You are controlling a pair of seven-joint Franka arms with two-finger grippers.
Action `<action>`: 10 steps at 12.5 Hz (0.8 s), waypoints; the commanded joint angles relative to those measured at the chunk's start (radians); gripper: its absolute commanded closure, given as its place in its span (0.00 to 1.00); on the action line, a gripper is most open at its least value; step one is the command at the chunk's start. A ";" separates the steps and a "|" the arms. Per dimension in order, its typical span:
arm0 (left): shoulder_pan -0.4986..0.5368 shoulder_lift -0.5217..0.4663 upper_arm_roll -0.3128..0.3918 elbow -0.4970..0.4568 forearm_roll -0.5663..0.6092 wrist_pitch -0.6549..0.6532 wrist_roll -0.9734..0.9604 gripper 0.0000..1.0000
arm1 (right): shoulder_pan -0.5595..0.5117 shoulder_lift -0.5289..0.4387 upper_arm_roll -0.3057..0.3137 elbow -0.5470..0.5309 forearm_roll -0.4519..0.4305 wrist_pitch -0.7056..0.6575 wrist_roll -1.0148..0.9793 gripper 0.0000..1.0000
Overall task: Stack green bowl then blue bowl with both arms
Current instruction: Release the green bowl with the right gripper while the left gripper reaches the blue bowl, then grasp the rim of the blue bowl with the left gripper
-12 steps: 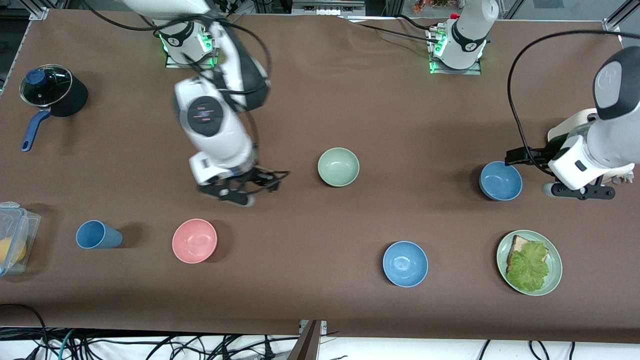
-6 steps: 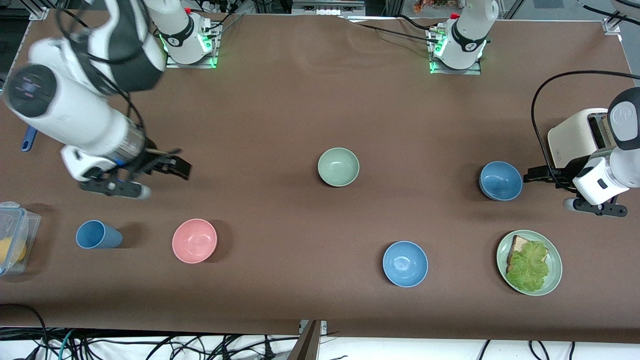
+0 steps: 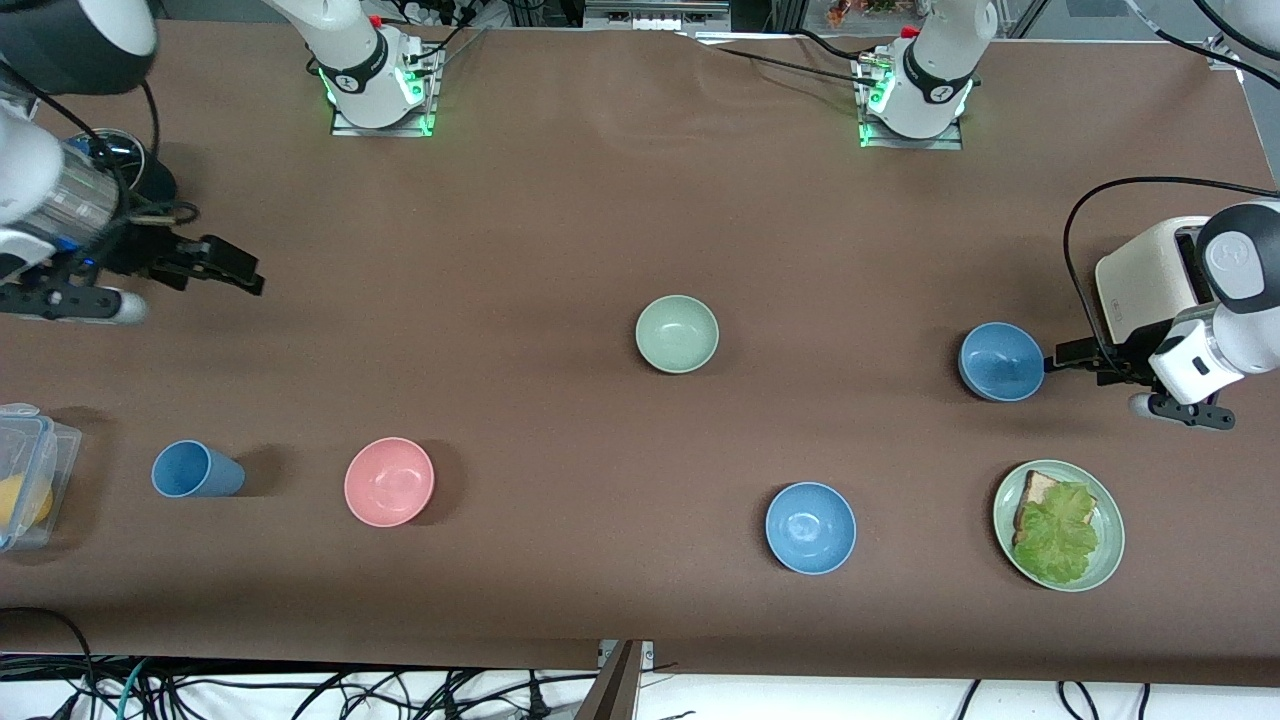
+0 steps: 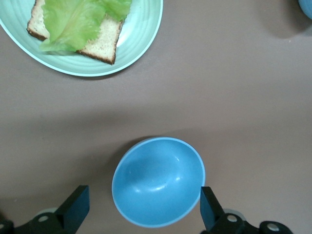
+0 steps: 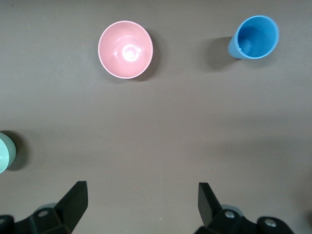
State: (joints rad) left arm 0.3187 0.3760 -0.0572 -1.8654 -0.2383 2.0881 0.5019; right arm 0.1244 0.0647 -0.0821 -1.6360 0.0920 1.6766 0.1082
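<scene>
Both tools gape empty, left tool (image 4: 141,217) beside blue bowl (image 4: 158,181), right tool (image 5: 141,207) over bare table (image 3: 560,220).

Brown table (image 3: 560,220) with scattered bowls.

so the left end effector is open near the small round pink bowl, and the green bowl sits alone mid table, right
Not quite. The left end effector is open near a small round blue bowl, not a pink one, as the left wrist view shows. The small round sage-green bowl does sit alone mid table.
</scene>
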 commanded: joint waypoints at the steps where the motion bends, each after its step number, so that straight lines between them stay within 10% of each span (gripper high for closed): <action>1: 0.010 0.003 0.017 -0.067 -0.073 0.075 0.093 0.01 | -0.071 -0.036 0.044 -0.028 0.009 -0.018 -0.061 0.00; 10: 0.013 0.078 0.045 -0.168 -0.171 0.243 0.175 0.06 | -0.071 -0.048 0.045 -0.012 -0.034 -0.021 -0.079 0.00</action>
State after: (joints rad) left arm 0.3294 0.4619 -0.0123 -1.9958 -0.3684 2.2909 0.6356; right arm 0.0696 0.0416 -0.0530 -1.6365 0.0717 1.6642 0.0517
